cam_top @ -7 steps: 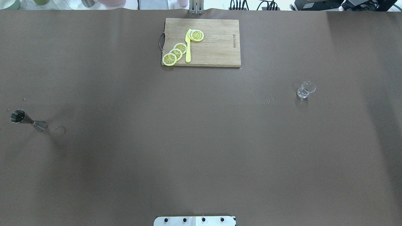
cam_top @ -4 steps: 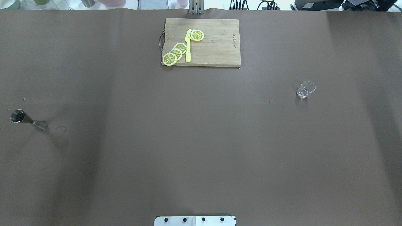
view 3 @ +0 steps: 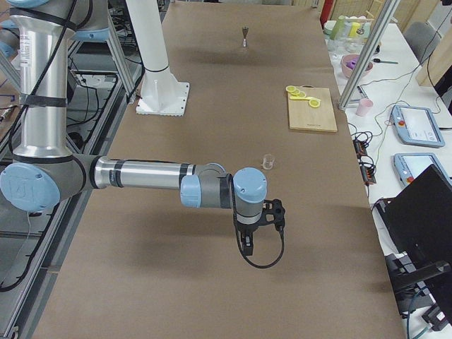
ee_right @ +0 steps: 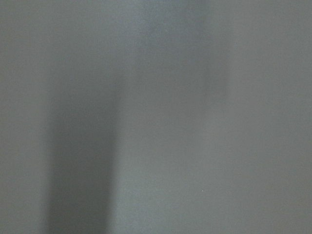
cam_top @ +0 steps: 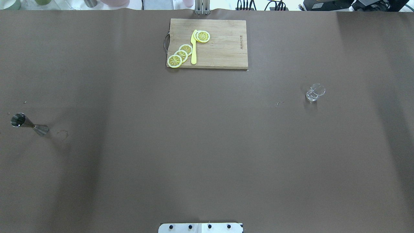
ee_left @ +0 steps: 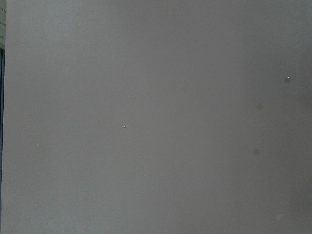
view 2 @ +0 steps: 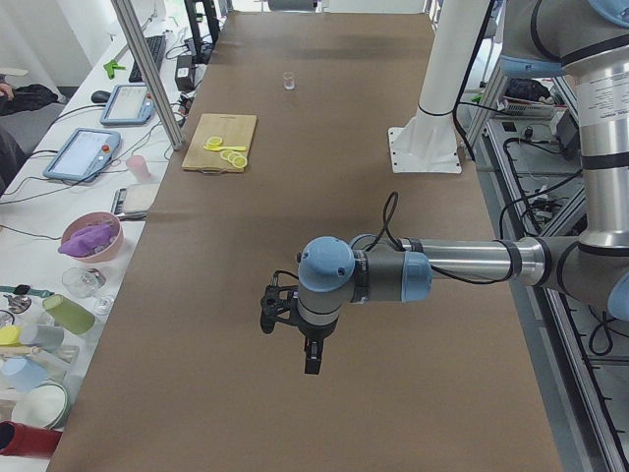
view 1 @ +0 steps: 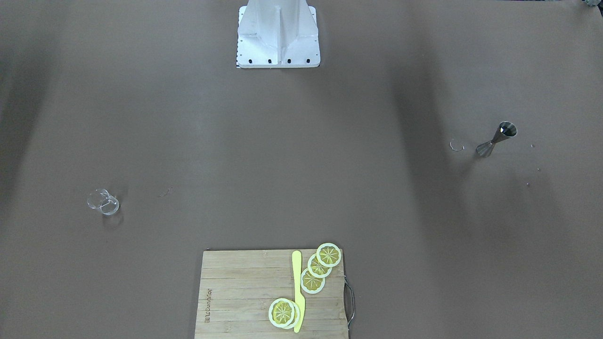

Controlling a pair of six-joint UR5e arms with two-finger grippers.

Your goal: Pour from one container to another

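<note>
Two grippers, left [view 2: 312,362] & right [view 3: 246,247], hang above table [cam_top: 207,145]; can't tell if jaws apart or together. Glass tumbler [cam_top: 314,93] on robot's right, fragile. Steel jigger [cam_top: 30,124] upright far left: prob. light, slick, tippy, so pinch at narrow waist.

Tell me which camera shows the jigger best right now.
Exterior front-facing: the jigger stands alone, with its mouth, waist and base all distinct. Overhead shows it similarly, but close to the frame's left edge. Exterior right has it tiny and far off. Exterior left and both wrist views don't show it.
</note>
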